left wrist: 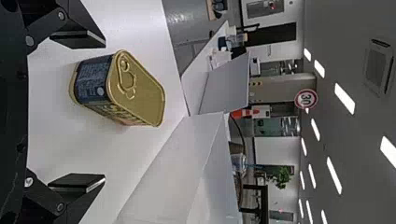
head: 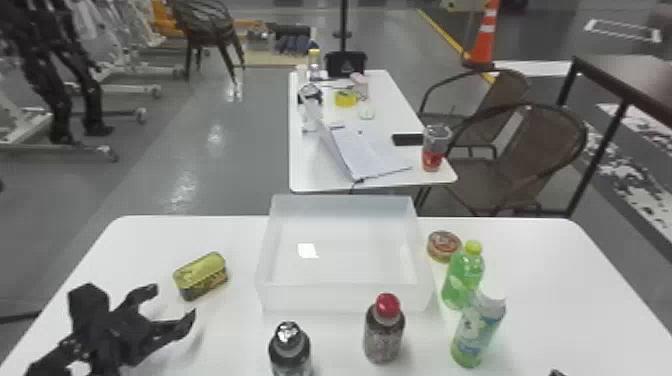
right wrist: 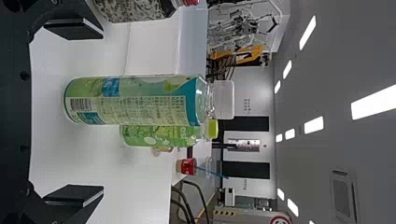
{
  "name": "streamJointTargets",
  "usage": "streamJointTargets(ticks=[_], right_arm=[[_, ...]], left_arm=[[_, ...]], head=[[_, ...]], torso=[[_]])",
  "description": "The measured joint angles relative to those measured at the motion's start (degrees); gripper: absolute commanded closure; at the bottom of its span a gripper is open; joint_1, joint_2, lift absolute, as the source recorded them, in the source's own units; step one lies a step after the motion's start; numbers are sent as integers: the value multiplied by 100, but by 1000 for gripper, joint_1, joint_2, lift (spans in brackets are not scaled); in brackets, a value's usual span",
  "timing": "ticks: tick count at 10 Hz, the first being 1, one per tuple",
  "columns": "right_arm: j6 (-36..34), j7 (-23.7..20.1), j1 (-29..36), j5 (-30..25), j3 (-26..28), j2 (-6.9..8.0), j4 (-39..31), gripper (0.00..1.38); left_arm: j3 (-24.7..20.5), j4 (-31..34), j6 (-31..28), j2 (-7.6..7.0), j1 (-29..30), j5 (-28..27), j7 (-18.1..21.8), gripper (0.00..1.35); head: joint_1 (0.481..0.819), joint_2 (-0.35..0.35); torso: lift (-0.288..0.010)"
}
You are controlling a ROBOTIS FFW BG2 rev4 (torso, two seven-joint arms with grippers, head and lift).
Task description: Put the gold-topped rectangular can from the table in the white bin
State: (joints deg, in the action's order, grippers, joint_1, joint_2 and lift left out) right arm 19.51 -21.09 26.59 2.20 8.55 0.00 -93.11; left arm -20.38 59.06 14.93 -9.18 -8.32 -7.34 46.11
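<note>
Gold-topped can [head: 201, 276] is your thing to get, and it stands up on the table [head: 550, 300], to the left of the white bin [head: 345, 299] with a bit of bare table in between. Your left gripper [head: 172, 304] is much nearer to it than the right one. The can is just past the left gripper's tips, a little ahead and toward the bin, and it does not touch them. Those two fingers are wide apart with nothing held. The can is longer one way, and that long way runs slantwise, from near the gripper out ahead and to the right. A short end looks back at you, so you may need to turn the gripper a little to put one finger along each long side. The left wrist view shows you the ring pull [left wrist: 124, 64] on the lid and the dark blue end, small things that the head view does not make plain. The head view lets you look down into the bin's open top, so use it for the drop. Your right gripper [right wrist: 102, 112] is near the green bottle [right wrist: 135, 105], its fingers also wide apart and holding nothing.
</note>
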Motion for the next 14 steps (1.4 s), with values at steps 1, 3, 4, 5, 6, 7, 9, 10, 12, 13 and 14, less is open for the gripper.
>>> streamJointTargets(ticks=[1, 3, 4, 5, 6, 7, 9, 10, 12, 13, 14], right_arm=[[0, -2, -23, 4, -15, 0, 19, 125], [0, -9, -93, 16, -61, 0, 72, 125], [0, -9, -114, 29, -83, 0, 93, 125], [0, -9, -128, 35, -98, 0, 107, 125], [0, -11, -149, 42, -114, 0, 124, 125], [0, -37, -174, 43, -126, 0, 142, 125], [0, -62, -223, 44, -142, 0, 179, 125], [0, -62, -238, 50, -152, 0, 197, 125], [0, -69, -273, 61, -171, 0, 227, 125], [0, -74, -290, 61, -181, 0, 240, 125], [0, -79, -305, 61, -189, 0, 255, 125]], left_arm=[[9, -212, 26, -75, -198, -121, 127, 249], [75, -710, 101, -202, -552, -281, 275, 236], [91, -917, 138, -244, -695, -371, 299, 228], [96, -1079, 164, -285, -833, -480, 325, 226], [102, -1234, 192, -340, -960, -565, 337, 223], [107, -1356, 199, -396, -1069, -610, 337, 222], [192, -1535, 163, -494, -1228, -543, 373, 211], [252, -1624, 153, -510, -1295, -505, 387, 211], [361, -1785, 155, -457, -1413, -436, 389, 208], [398, -1862, 163, -405, -1461, -425, 389, 206], [441, -1941, 171, -367, -1500, -425, 385, 206]], head=[[549, 0], [549, 0], [549, 0], [549, 0], [549, 0], [549, 0], [549, 0], [549, 0], [549, 0], [549, 0], [549, 0]], torso=[[-100], [-100], [-100], [-100], [-100], [-100], [-100], [-100], [-100], [-100], [-100]])
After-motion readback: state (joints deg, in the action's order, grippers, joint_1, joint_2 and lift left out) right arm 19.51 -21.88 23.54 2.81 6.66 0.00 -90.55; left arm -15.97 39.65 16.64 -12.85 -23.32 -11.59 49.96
